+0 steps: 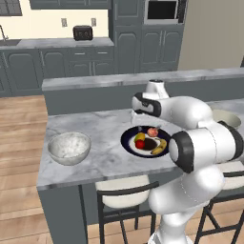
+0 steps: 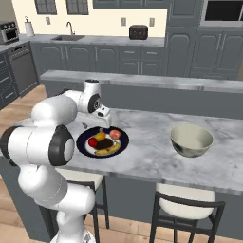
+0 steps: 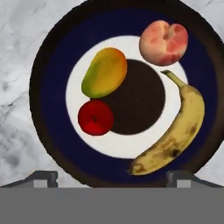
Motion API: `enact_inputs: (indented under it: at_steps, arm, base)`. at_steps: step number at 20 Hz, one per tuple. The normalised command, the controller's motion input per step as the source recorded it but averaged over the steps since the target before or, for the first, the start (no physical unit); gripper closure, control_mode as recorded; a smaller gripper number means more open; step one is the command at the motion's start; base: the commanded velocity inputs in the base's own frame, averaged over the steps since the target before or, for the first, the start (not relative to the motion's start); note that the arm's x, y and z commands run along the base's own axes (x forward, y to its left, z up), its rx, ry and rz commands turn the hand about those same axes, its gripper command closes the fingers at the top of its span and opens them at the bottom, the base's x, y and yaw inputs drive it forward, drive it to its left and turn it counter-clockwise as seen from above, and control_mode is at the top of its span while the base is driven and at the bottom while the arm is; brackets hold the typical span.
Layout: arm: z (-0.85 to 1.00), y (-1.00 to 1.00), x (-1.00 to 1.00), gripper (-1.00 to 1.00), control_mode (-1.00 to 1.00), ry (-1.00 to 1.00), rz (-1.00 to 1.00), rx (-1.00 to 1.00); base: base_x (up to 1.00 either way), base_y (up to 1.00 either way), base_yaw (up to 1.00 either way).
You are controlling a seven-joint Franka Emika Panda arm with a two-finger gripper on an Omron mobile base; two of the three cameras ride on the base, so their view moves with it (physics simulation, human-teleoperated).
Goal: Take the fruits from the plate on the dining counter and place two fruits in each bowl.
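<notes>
My gripper (image 3: 111, 177) was wide open at the bottom of the hand view, holding nothing, above the plate (image 3: 52, 131) of fruits (image 3: 105, 72).

Plate (image 1: 127, 143) sits mid dining counter (image 1: 105, 157), four fruits on it: red one (image 1: 139, 144), yellow-green one (image 1: 139, 137), pinkish one (image 1: 152, 131), banana (image 1: 160, 147). Speckled bowl (image 1: 69, 147) well left of plate. Second bowl (image 1: 228, 117) far right, partly behind arm.
</notes>
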Motion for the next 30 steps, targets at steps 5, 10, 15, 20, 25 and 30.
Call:
enact_inputs:
  at_steps: [5, 10, 15, 20, 25, 30]
  arm:
    - [-0.61, 0.1, 0.5, -1.0, -1.0, 0.07, 0.0, -0.01]
    - [-0.48, 0.13, 0.4, -1.0, -1.0, 0.0, 0.0, -0.01]
    - [-0.25, 0.04, -0.09, -1.0, -1.0, 0.06, 0.0, 0.0]
    - [-0.09, 0.07, -0.28, -1.0, -1.0, 0.04, 0.0, 0.0]
    - [0.0, 0.0, -0.06, -1.0, -1.0, 0.0, 0.0, 0.0]
    - [-0.14, 0.0, 0.12, -1.0, -1.0, 0.0, 0.0, 0.0]
  base:
    - [0.0, 0.0, 0.0]
    - [0.0, 0.0, 0.0]
    - [0.0, 0.0, 0.0]
    - [0.0, 0.0, 0.0]
    - [0.0, 0.0, 0.0]
    - [0.0, 0.0, 0.0]
